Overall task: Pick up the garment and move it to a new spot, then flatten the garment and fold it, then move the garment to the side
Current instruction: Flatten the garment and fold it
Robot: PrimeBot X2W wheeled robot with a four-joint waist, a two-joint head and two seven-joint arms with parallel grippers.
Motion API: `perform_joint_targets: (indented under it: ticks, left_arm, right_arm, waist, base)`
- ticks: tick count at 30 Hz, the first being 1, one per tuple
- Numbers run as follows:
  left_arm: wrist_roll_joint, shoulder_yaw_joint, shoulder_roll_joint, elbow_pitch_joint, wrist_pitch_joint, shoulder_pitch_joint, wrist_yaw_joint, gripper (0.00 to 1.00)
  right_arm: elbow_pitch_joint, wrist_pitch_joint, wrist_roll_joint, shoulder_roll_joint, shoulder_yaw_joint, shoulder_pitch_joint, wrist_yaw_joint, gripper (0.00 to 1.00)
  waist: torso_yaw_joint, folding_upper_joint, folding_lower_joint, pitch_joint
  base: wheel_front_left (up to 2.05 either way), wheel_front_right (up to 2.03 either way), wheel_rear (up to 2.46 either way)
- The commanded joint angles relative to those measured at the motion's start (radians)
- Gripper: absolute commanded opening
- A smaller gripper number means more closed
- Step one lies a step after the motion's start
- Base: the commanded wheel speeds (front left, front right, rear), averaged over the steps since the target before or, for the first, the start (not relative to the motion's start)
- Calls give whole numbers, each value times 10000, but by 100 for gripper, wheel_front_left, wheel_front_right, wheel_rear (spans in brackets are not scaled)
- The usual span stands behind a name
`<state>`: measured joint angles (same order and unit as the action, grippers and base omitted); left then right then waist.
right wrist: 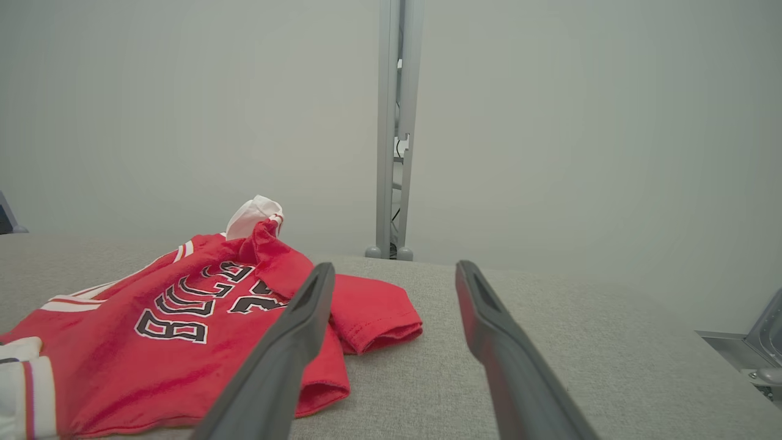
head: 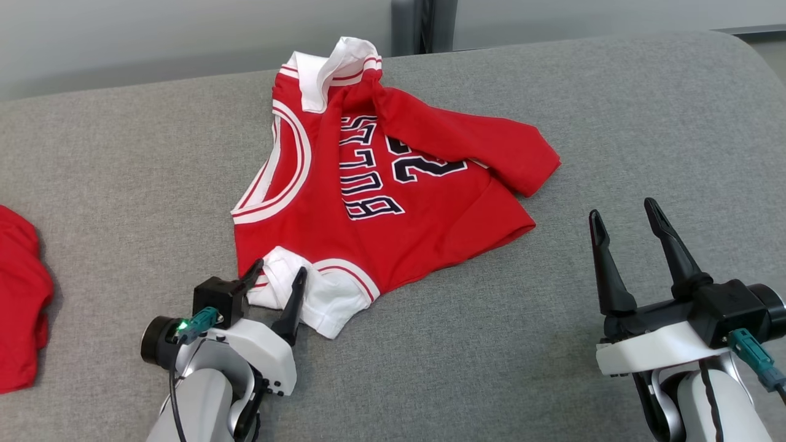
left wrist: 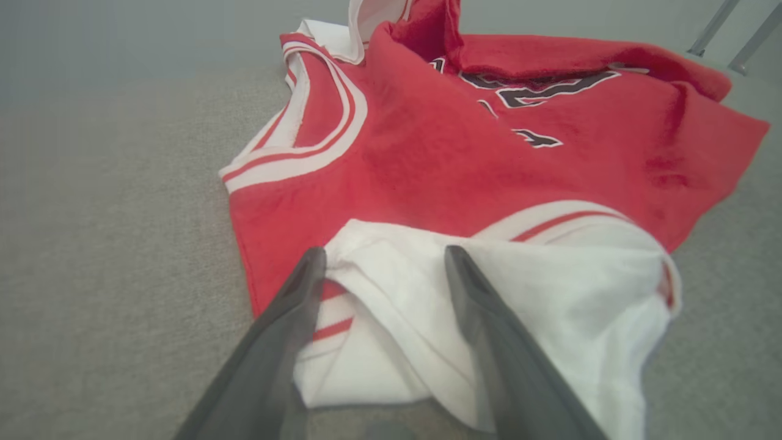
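The garment (head: 393,202) is a red jersey with white trim and black lettering, lying crumpled on the grey padded surface (head: 552,344). Its white shoulder part (head: 319,294) points at the near edge. My left gripper (head: 277,270) is open, its two fingers straddling that white fold; the left wrist view has the white cloth (left wrist: 397,305) lying between the fingers (left wrist: 287,330). My right gripper (head: 623,215) is open over bare surface, to the right of the garment and apart from it. From the right wrist, the garment (right wrist: 183,330) lies to the left of that gripper (right wrist: 394,269).
Another red cloth (head: 21,307) lies at the left edge of the grey surface. A pale wall runs behind, with a metal post (right wrist: 391,128) at the back. Bare surface stretches to the right and front of the garment.
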<state>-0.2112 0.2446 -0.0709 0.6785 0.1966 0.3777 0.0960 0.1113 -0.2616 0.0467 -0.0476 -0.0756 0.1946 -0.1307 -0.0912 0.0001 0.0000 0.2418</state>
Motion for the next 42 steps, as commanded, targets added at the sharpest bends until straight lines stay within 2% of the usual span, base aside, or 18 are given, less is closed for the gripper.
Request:
perform_joint_targets:
  ticks: [1,2,3,8,12,21,30,33,41,42]
  left_arm:
    - [-57,24,-15,44,-1,202,50,77]
    - [-109,54,-6,69,-11,219,65,22]
    - [-117,85,0,90,-23,229,77,0]
    - [-197,185,-38,84,24,241,118,0]
    - [-280,-10,-82,-299,363,244,-115,0]
    - [-484,-815,-145,-2487,678,-255,-589,0]
    - [-662,-1070,-248,-3619,667,-1749,-812,0]
    - [-709,-1043,-320,-3755,446,-2324,-881,0]
    - [-489,-138,-286,-3463,-745,-3260,-645,0]
    - [-482,-70,-273,-3405,-891,-3310,-667,3]
  right_arm:
    - [25,-46,41,-55,-15,55,-1,100]
    - [35,-46,45,-56,-21,62,-1,100]
    - [46,-46,47,-56,-25,69,-1,100]
    - [99,-46,48,-55,-14,51,-1,100]
    - [135,-46,58,-55,27,-24,0,100]
    - [191,-46,77,-55,202,-199,-1,100]
    - [298,-46,55,-55,295,-416,-1,100]
    - [359,-46,50,-53,276,-505,-1,100]
    - [516,-46,62,-58,180,-507,-1,100]
    - [524,-46,61,-58,180,-500,-1,100]
  waist:
    - [21,-1,0,-3]
    - [35,-1,0,-7]
    - [49,-1,0,-12]
    - [146,-1,0,-116]
    - [261,-1,0,-292]
    - [780,-1,0,-849]
    - [1485,-1,0,-1213]
    - [1734,-1,0,-1317]
    - [2065,-1,0,-1443]
    - [2075,-1,0,-1449]
  base:
    - [0,0,0]
    - [0,0,0]
    - [0,0,0]
    - [0,0,0]
    - [0,0,0]
    - [0,0,0]
    - [0,0,0]
    - [0,0,0]
    - [0,0,0]
    - [0,0,0]
